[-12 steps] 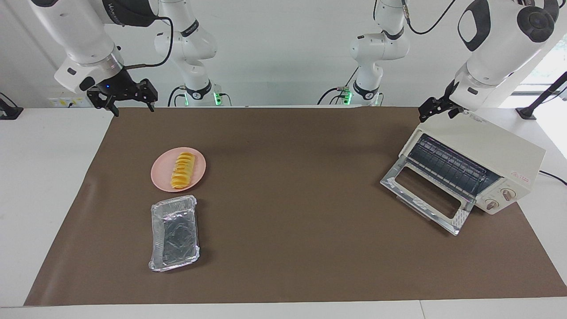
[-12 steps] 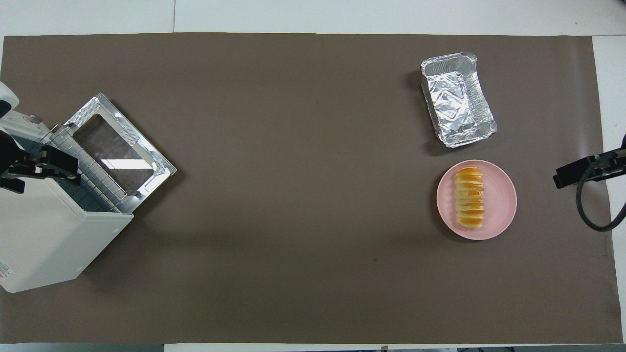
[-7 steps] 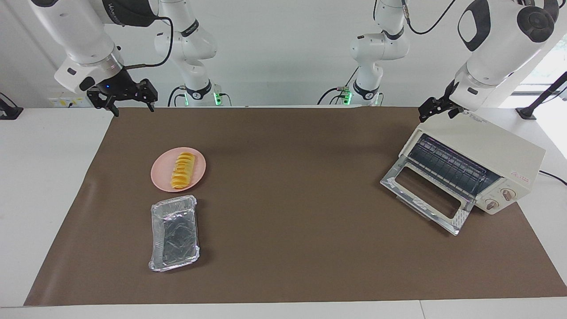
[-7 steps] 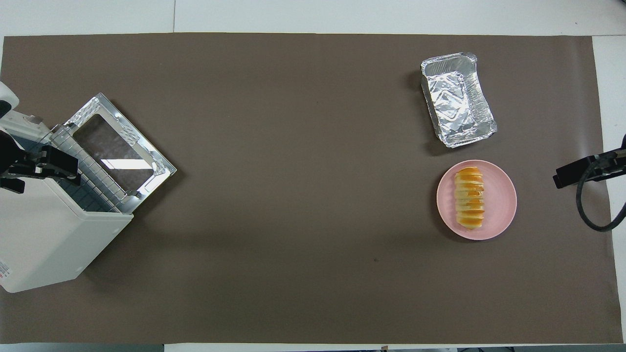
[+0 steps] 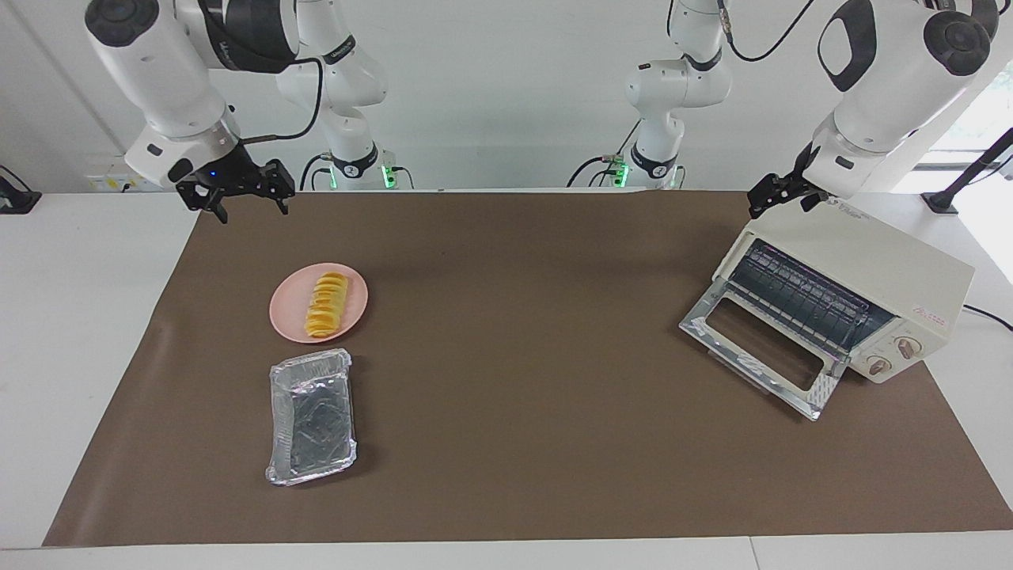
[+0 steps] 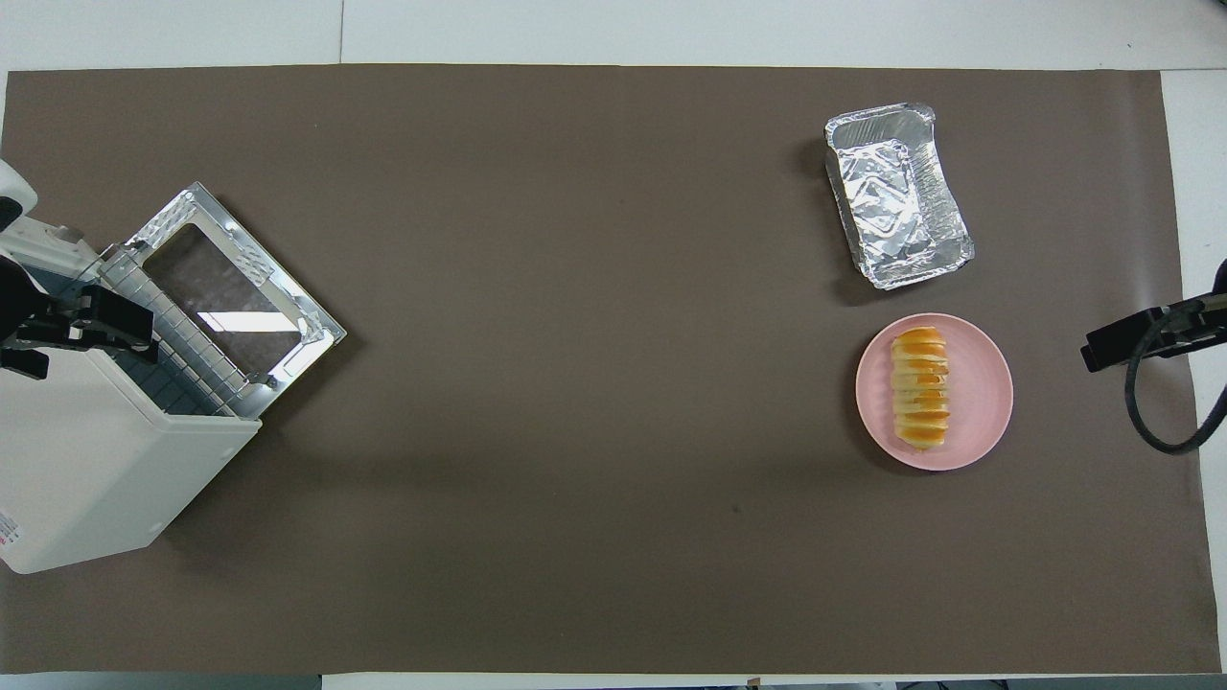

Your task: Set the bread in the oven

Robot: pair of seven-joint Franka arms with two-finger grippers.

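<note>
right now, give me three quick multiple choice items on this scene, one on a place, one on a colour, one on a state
1. Where does the bread lie?
A. in the foil tray
B. on the plate
C. in the oven

2. What colour is the plate?
A. pink
B. blue
C. green

3. How is the oven door?
A. shut
B. taken off
C. dropped open

Answers:
1. B, the loaf rests on the round plate, and the tray holds nothing.
2. A, both views show it pink.
3. C, the glass door lies folded down and the rack shows.
</note>
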